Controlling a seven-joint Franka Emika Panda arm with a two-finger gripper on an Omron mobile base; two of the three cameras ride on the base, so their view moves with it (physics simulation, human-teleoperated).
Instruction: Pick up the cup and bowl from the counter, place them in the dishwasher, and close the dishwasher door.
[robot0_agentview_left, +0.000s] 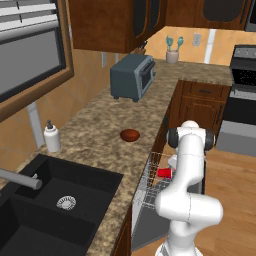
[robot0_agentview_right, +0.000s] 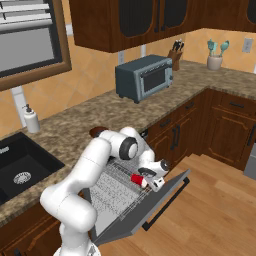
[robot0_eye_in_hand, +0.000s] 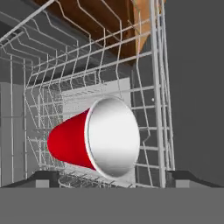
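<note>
The red cup (robot0_eye_in_hand: 89, 141) is seen at the centre of the hand view, lying on its side with its white mouth turned toward the camera and to the right. It is set among the grey wires of the dishwasher rack (robot0_eye_in_hand: 87, 78). The two dark finger tips (robot0_eye_in_hand: 41, 178) are seen at the lower left and lower right corners of that view, spread wide with the cup between them and clear of both; nothing is gripped by the gripper (robot0_eye_in_hand: 112, 180).

In the right base view the cup (robot0_agentview_right: 136, 179) is found just below the middle of the frame, on the near right part of the rack (robot0_agentview_right: 112, 187), beside the white hand (robot0_agentview_right: 150, 176). The dishwasher door (robot0_agentview_right: 160, 200) is dropped open, slanting toward the lower right over the wooden floor (robot0_agentview_right: 220, 210).

In the left base view the cup (robot0_agentview_left: 164, 172) is seen right of centre, partly covered by the white arm (robot0_agentview_left: 187, 170), inside the rack (robot0_agentview_left: 150, 180). The brown bowl (robot0_agentview_left: 130, 135) is left on the speckled counter (robot0_agentview_left: 95, 135) at mid-frame, well apart from the cup. A white soap bottle (robot0_agentview_left: 51, 136) stands at the left, above the black sink (robot0_agentview_left: 55, 200), and a grey toaster oven (robot0_agentview_left: 132, 76) is placed in the upper middle.
</note>
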